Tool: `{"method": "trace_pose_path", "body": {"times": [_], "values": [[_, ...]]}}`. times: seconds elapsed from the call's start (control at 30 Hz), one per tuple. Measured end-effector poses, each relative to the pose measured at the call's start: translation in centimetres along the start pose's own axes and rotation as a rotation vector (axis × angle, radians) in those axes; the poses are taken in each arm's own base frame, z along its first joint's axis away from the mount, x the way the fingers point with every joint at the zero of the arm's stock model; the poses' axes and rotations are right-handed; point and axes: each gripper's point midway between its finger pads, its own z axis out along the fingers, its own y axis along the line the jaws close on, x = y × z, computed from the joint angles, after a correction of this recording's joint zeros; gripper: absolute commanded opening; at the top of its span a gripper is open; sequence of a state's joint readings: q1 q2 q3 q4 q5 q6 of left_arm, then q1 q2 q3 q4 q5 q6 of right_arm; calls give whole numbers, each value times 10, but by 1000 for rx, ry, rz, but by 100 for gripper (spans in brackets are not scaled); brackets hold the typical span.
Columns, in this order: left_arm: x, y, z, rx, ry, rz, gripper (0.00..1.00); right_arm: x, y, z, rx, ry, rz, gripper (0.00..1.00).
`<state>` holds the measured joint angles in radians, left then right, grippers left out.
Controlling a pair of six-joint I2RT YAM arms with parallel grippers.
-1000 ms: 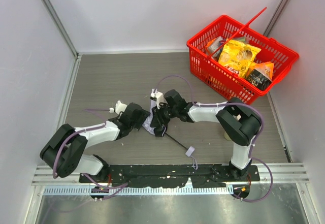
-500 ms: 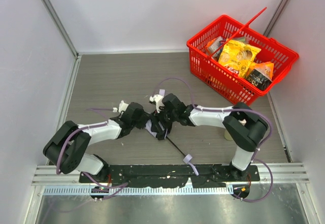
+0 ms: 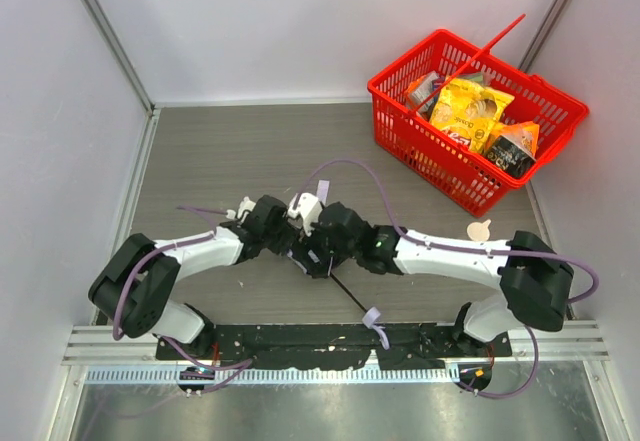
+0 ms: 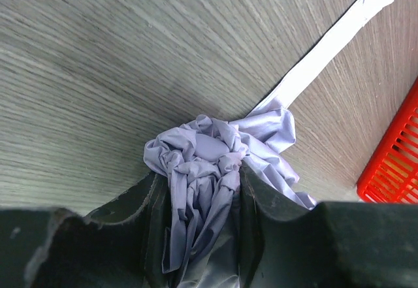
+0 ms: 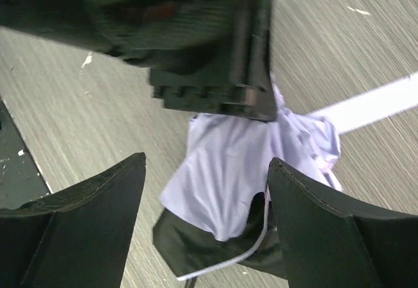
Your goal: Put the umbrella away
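Note:
The umbrella [image 3: 304, 252] lies collapsed on the wood-grain table between my two arms, its pale lavender fabric bunched up. A thin black shaft [image 3: 347, 290] runs from it toward the near edge and ends at a small pale handle [image 3: 374, 317]. My left gripper [image 4: 199, 183] is shut on a crumpled wad of the umbrella's fabric [image 4: 202, 164]; a white strap [image 4: 330, 46] trails away from it. My right gripper [image 5: 206, 160] stands open over the fabric [image 5: 228, 177], its fingers either side and not touching. The left gripper's black fingers [image 5: 209, 85] fill the top of the right wrist view.
A red basket [image 3: 400, 121] holding snack packets stands at the back right, also seen as the basket [image 4: 395, 160] at the left wrist view's edge. A small beige round object [image 3: 480, 229] lies behind the right arm. Grey walls enclose the table on three sides.
My left gripper closed on the fabric. My right gripper opened and let go of the fabric, and the right arm's elbow swung down and right, uncovering the small beige object.

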<state>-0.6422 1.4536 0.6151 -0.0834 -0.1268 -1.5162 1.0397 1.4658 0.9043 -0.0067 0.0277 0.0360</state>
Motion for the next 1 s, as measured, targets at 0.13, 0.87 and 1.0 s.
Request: {"method": "trace_pose_path", "body": {"times": [0.13,0.87,1.0], "values": [[3,2,-1,-17,17,-2,0,-1,23,7,-26,-21,-101,80],[6,4,1,-93,45,-13,0,74,-18,62,316,55,-324,16],[6,5,1,-94,47,-7,0,72,-20,63,322,39,-242,1]]}}
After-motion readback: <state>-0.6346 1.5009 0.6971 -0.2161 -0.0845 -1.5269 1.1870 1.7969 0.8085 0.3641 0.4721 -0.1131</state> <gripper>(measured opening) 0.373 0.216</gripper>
